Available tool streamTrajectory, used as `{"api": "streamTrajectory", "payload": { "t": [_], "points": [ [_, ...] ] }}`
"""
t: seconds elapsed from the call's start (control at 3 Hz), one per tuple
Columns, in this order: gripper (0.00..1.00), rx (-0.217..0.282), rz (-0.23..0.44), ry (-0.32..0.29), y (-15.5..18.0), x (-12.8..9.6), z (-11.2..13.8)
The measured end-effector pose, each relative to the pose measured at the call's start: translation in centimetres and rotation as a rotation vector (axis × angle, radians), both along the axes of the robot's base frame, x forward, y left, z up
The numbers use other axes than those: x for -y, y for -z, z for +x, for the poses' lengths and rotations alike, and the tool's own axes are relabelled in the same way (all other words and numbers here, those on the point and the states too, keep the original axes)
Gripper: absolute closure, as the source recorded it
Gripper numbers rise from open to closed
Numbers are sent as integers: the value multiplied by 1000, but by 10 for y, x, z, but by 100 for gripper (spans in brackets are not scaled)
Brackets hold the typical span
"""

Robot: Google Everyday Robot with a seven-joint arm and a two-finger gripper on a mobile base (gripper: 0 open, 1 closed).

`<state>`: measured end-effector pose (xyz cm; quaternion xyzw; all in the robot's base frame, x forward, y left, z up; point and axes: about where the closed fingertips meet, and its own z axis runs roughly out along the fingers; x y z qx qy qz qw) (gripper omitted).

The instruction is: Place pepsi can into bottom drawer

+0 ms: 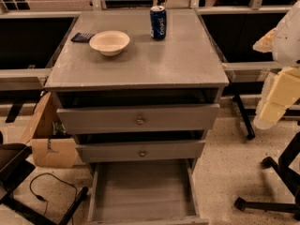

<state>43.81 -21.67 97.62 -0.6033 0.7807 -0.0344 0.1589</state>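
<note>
While the pepsi can [158,22] stands upright near the far edge of the table [178,62], a little right of centre, the bottom drawer [140,191] below is pulled well out toward the camera, with its flat grey floor and low side walls in plain view. Can: dark blue, white lettering, silver top; nothing touches it. Cream bowl [109,42] sits left of the can and nearer the front, apart from it, mouth up. Small dark flat object [83,37] lies just beside the bowl's left rim, close to the table's left edge; cannot tell if the two touch. Under the table top, top drawer [178,118] and middle drawer [108,152] are each drawn out slightly, with a dark gap above each front and one round brass knob at each centre. Gripper [280,97] hangs at the right edge of the view, past the table's right side, at about the height of the table's front edge and top drawer: cream blocks under a white arm housing [290,32]. It is well apart from the can and holds nothing that can be seen; cannot tell whether it is spread or closed. On the speckled floor [220,163]: cardboard box [51,146] against the table's left side, black cable [51,186] looped in front of it, black chair base [276,191] at lower right.
</note>
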Motion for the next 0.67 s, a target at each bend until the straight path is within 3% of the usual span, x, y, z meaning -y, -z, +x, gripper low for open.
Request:
{"api": "streamTrajectory", "payload": {
  "t": [0.33,0.67],
  "points": [
    [0,0,0,0,0,0,0],
    [0,33,32,3,-1,5,19]
  ]
}}
